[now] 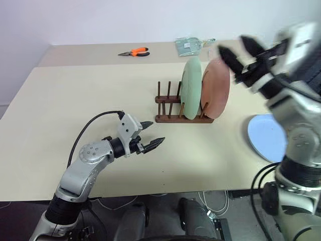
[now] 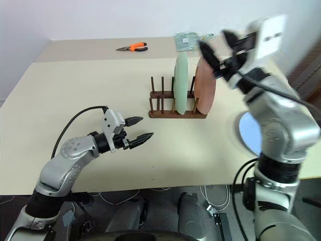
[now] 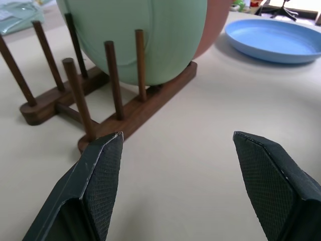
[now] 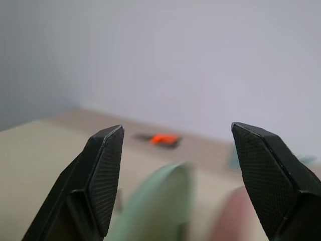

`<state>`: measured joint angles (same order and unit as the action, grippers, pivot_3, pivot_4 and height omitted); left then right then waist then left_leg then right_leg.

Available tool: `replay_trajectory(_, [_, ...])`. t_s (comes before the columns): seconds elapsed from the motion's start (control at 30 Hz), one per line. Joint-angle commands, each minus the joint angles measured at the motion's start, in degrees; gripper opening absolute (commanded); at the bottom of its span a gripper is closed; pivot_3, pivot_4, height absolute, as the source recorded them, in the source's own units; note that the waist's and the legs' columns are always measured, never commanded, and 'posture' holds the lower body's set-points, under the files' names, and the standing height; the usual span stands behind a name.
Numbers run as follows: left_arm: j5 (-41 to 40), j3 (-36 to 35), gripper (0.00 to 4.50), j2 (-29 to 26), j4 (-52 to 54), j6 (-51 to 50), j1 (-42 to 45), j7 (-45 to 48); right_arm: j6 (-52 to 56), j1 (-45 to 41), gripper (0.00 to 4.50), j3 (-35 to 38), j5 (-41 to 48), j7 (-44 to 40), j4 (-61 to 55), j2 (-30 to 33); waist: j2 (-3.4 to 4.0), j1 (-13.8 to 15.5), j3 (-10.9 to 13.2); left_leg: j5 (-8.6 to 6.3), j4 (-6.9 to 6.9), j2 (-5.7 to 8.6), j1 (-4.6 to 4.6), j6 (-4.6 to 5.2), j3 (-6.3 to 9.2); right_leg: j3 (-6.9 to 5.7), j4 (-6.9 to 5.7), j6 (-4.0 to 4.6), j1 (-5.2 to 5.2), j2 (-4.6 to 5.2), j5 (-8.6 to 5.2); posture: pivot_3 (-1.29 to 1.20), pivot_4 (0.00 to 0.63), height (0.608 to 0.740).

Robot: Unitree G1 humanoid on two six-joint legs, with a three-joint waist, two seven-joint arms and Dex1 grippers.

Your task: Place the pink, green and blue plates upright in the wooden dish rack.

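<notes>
Left pincer [image 1: 152, 134]: nearest the camera, low over the bench [image 1: 60, 120], black fingers spread apart and empty, aimed at the near end of the rack.
Pliers [image 1: 134, 51]: orange-handled, far back on the bench, well apart from everything else.
Wooden dish rack [image 1: 170, 108]: dark brown, two base rails with thin upright pegs; the pegs on its left side stand free.
Green plate [image 1: 190, 88]: upright between pegs, on edge, just left of the pink one.
Pink plate [image 1: 215, 88]: upright in the rightmost slot, close beside the green plate.
Packet [image 1: 189, 45]: pale, behind the rack at the bench's far edge.
Right pincer [image 1: 236, 52]: raised above and just right of the pink plate, fingers wide apart, holding nothing.
Blue plate [image 1: 268, 136]: flat on the bench to the right of the rack, partly hidden by the right arm; the one plate not yet racked.
Handling: the blue plate looks rigid, light and matte, so likely not slippery, though it may chip if knocked against the pegs. Lying flat, it probably wants a pinch across the rim at its near edge, then a tilt onto its side.
</notes>
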<state>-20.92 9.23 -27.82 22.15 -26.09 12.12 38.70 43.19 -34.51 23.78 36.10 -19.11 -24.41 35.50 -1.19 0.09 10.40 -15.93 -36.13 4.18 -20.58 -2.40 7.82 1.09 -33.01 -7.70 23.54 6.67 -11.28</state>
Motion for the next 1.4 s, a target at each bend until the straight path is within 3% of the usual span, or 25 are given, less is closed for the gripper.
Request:
replay_trajectory(0.03, [0.8,0.8,3.61,0.2,-0.4,1.2,1.4,1.3,-1.7,9.7,3.46,8.7,-3.9,-3.6,4.1,6.7,-0.06,0.7,0.0,-0.03,-0.01,0.0,0.03,0.04,-0.02,0.0,0.05,0.0,-0.04,0.01,-0.01,0.0,0.15,0.74])
replay_trajectory(0.13, [1.3,1.9,3.61,0.6,-2.0,1.9,2.7,2.5,-0.9,26.6,4.32,9.8,-5.3,-11.6,2.7,11.4,-0.04,0.8,0.0,-0.06,-0.01,-0.01,0.03,0.1,-0.05,-0.01,0.16,0.01,-0.13,0.02,-0.02,0.0,0.15,0.74])
replay_trajectory(0.27, [2.6,3.0,3.61,0.7,-3.3,2.7,3.6,3.9,-0.8,42.1,4.42,3.9,-8.9,-13.1,-3.7,11.5,0.26,0.1,0.0,-0.09,0.0,-0.03,0.07,0.16,-0.33,0.17,0.12,-0.02,-0.07,0.06,-0.02,0.0,0.15,0.74])
replay_trajectory(0.43, [3.2,3.3,3.61,1.1,-3.4,2.8,4.2,4.5,-1.7,44.2,4.42,-4.1,-17.3,-7.3,-1.1,10.3,0.22,-0.8,0.0,-0.13,-0.08,-0.13,0.06,0.13,-0.54,0.16,0.08,0.01,-0.16,0.08,-0.05,0.0,0.15,0.74])
replay_trajectory(0.53, [3.4,3.4,3.61,1.2,-3.0,2.6,4.2,4.6,-1.9,43.1,3.56,-7.2,-21.0,-5.3,2.8,10.1,0.14,-0.6,0.0,-0.12,-0.12,-0.13,0.12,0.15,-0.5,0.08,0.19,0.02,-0.13,0.09,-0.04,0.0,0.15,0.74])
replay_trajectory(0.77, [3.7,3.5,3.61,1.5,-1.4,2.3,3.2,4.3,-4.6,38.8,0.06,-8.6,-25.5,-3.7,7.8,10.4,0.11,0.4,0.0,-0.16,-0.06,-0.05,0.01,0.25,-0.41,0.09,0.44,0.0,-0.13,0.14,0.02,0.0,0.15,0.74])
replay_trajectory(0.8, [3.8,3.5,3.61,1.6,-1.3,2.3,3.1,4.3,-5.1,38.2,0.06,-8.5,-25.9,-3.7,7.9,10.4,0.08,0.4,0.0,-0.17,-0.08,-0.06,0.04,0.25,-0.42,0.09,0.44,0.0,-0.15,0.13,0.02,0.0,0.15,0.74])
replay_trajectory(0.87, [3.8,3.1,3.61,1.4,-1.5,2.4,2.9,4.2,-8.0,35.6,0.06,-7.9,-27.8,-2.7,7.7,11.2,0.1,0.6,0.0,-0.17,-0.11,-0.07,0.06,0.25,-0.42,0.09,0.44,0.0,-0.19,0.12,0.03,0.0,0.15,0.74])
replay_trajectory(0.93, [4.0,2.5,3.61,1.1,-2.2,2.7,2.9,4.3,-11.8,27.0,0.06,-5.1,-28.2,0.1,7.1,11.3,0.25,0.3,0.1,-0.17,-0.12,-0.07,0.09,0.25,-0.46,0.1,0.44,0.0,-0.2,0.12,0.02,0.0,0.15,0.74])
replay_trajectory(1.07, [4.8,1.6,3.61,0.4,-3.5,3.7,2.9,4.5,-10.4,6.2,0.06,-1.8,-18.4,0.1,3.5,8.9,0.62,-0.7,0.3,-0.16,-0.07,-0.08,0.09,0.27,-0.57,0.16,0.44,-0.05,-0.13,0.13,0.13,0.0,0.15,0.74])
replay_trajectory(1.23, [5.0,-0.3,3.61,0.0,-4.9,4.1,2.8,3.8,3.1,-17.5,0.06,-0.5,11.6,3.7,-0.5,-5.4,0.4,-0.8,0.2,-0.16,0.13,-0.23,0.08,0.27,-0.14,-0.12,0.45,0.01,-0.11,-0.09,0.36,0.0,0.15,0.74])
replay_trajectory(1.4, [6.2,-4.3,3.61,-2.2,-7.6,6.2,0.5,2.8,6.6,-23.8,0.06,-2.2,33.5,21.7,2.4,-24.9,0.36,-0.6,0.2,-0.15,0.09,-0.18,0.05,0.26,0.13,-0.09,0.43,0.13,-0.1,-0.01,0.36,0.0,0.15,0.74])
